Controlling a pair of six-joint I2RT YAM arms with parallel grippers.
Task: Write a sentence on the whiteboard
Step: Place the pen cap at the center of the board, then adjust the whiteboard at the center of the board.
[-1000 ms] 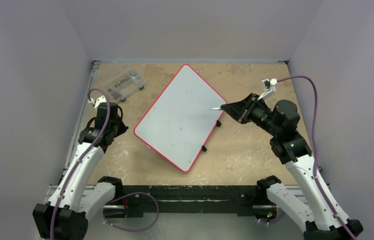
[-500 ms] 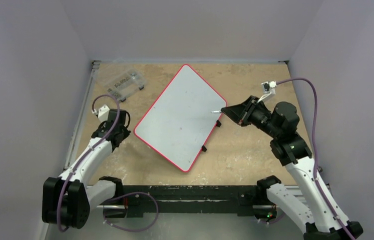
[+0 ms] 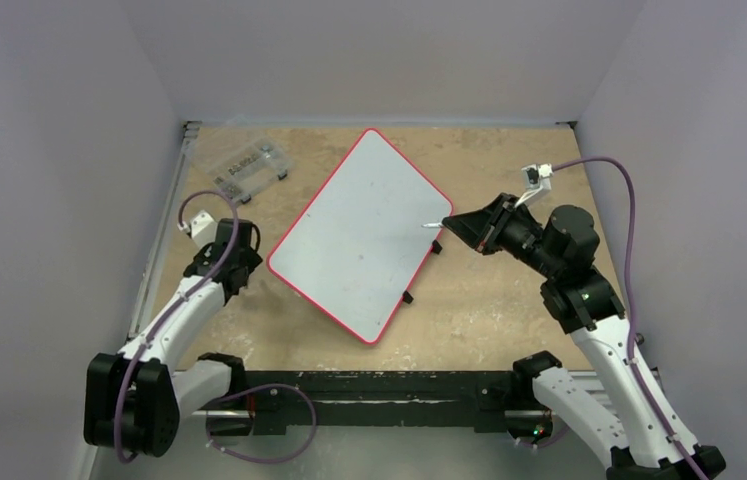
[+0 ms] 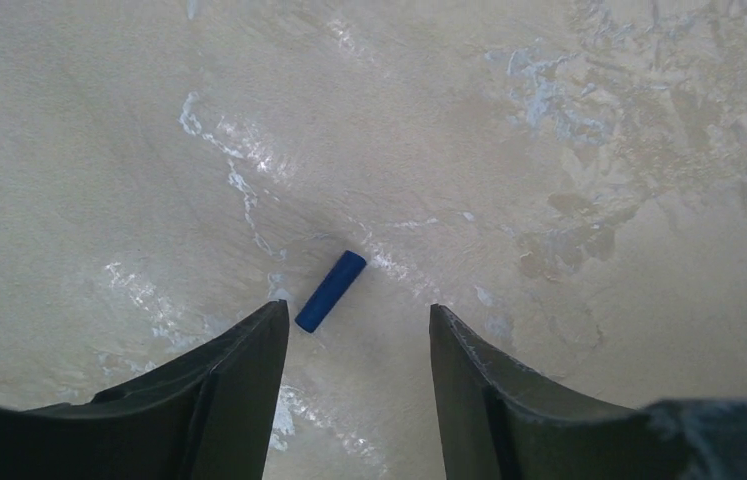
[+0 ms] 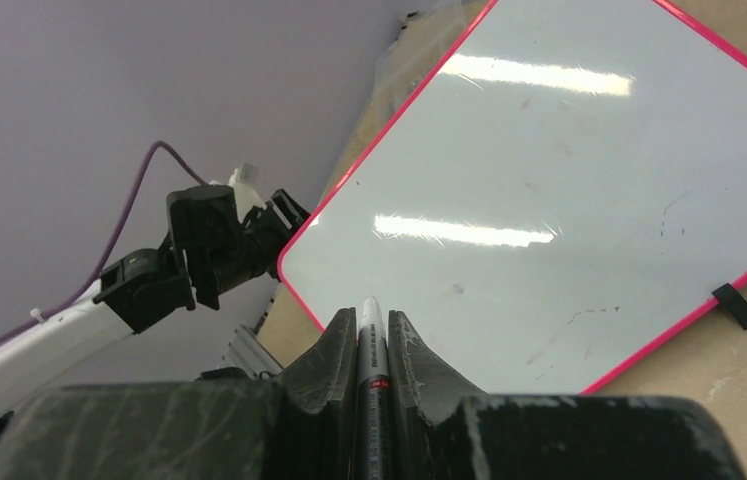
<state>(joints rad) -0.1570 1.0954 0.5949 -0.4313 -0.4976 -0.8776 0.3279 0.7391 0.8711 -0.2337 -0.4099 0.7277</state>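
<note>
Opened since a second ago: left claw (image 4: 357, 308), dark fingers now apart above the mottled beige worktop (image 4: 569, 120), clamped on nothing. Shifted too: left arm (image 3: 174, 320), elbow moved away from the near left corner, wrist drawn slightly nearer the base rail. Right arm hardly changed.

Between the left claw's fingers, flat on the worktop: small blue cylindrical cap (image 4: 330, 291), slanted, its lower end just beside the left finger; contact cannot be told.

On the other side: right claw (image 5: 371, 318) closed tight on a slim grey-white marker (image 5: 370, 350), bare tip poking out past the fingertips. Seen from above, marker tip at the right edge of the large white rectangular whiteboard (image 3: 359, 235) with thin red rim; well above it, not touching.

Whiteboard lying mid-worktop, turned diagonally, one rounded corner toward the far wall, another toward the near rail, small black feet showing along its right edge. Face white, with faint smudges and bright light reflections in the right wrist view. Left claw near the board's left corner, apart from it.

Farther back, by the far left corner: small clear plastic compartment box (image 3: 252, 168), apart from the board's rim.
</note>
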